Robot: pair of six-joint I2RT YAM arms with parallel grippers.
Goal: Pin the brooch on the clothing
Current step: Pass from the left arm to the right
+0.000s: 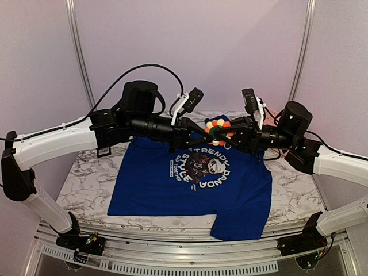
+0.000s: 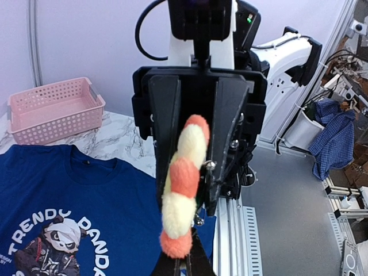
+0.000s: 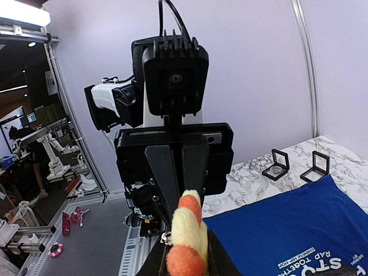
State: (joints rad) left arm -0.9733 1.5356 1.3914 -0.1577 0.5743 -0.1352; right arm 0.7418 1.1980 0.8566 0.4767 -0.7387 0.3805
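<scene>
The brooch point(image 1: 217, 130), a small flower of orange and pale yellow puffs, hangs in the air over the blue panda T-shirt point(image 1: 172, 190), which lies flat on the marble table. My left gripper point(image 1: 204, 133) reaches it from the left and my right gripper point(image 1: 230, 135) from the right. In the left wrist view the brooch point(image 2: 183, 184) shows edge-on, and my left gripper point(image 2: 185, 263) is shut at its lower edge. In the right wrist view my right gripper point(image 3: 187, 263) has a finger against each face of the brooch point(image 3: 187, 236). The shirt point(image 3: 287, 230) lies below.
A pink perforated basket point(image 2: 54, 109) stands on the table behind the shirt's collar. Two small black square boxes point(image 3: 279, 165) point(image 3: 315, 165) sit on the marble point(image 1: 86, 178) beyond the shirt. The metal rail of the table's edge point(image 2: 230, 230) runs beside the shirt.
</scene>
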